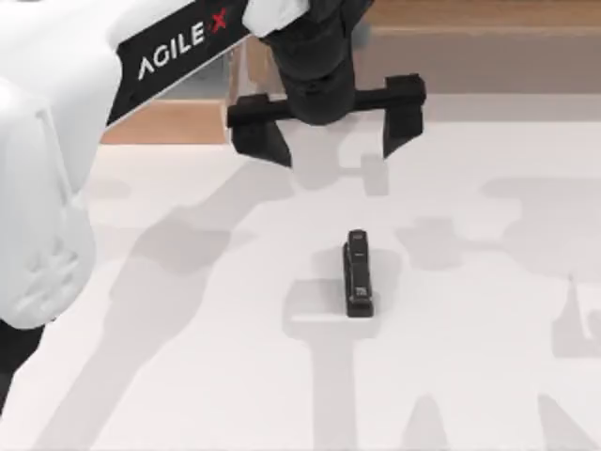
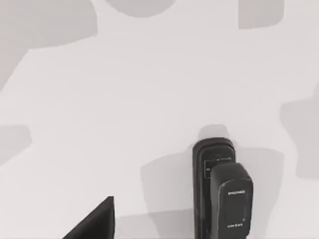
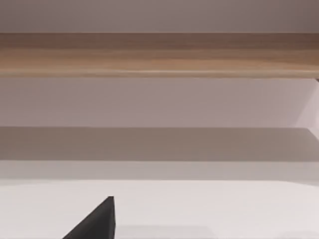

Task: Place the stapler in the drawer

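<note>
Left gripper [image 1: 326, 132] hangs over the table's [image 1: 188, 376] far side, fingers spread wide, holding nothing. The stapler [image 1: 358, 273] lies flat on the table near its middle, lengthwise toward the far edge, well apart from the gripper. Left wrist view shows the stapler [image 2: 219, 191] close up, with lettering on its top arm. Right wrist view shows a wooden ledge [image 3: 159, 55] above a pale wall. Whether the right gripper is open cannot be told.
</note>
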Robot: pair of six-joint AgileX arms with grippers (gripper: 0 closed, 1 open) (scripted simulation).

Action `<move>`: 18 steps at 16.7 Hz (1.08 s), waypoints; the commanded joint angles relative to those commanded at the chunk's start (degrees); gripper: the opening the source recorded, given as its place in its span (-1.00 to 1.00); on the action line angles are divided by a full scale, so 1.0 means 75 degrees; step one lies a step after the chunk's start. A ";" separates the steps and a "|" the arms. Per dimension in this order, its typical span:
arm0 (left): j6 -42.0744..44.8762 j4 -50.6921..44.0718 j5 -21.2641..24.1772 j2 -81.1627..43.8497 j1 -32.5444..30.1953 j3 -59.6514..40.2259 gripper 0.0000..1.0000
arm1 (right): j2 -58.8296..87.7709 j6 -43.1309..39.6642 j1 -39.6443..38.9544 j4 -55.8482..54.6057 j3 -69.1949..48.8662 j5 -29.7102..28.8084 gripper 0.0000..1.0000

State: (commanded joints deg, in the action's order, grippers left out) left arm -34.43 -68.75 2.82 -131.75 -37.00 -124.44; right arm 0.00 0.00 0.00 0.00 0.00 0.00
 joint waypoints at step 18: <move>-0.1346 -0.0039 -0.0342 -0.1350 -0.0975 0.0446 1.00 | 0.0000 0.0000 0.0000 0.0000 0.0000 0.0000 1.00</move>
State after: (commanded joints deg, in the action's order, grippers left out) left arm -44.52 -69.05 0.26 -141.87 -44.31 -121.10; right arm 0.00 0.00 0.00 0.00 0.00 0.00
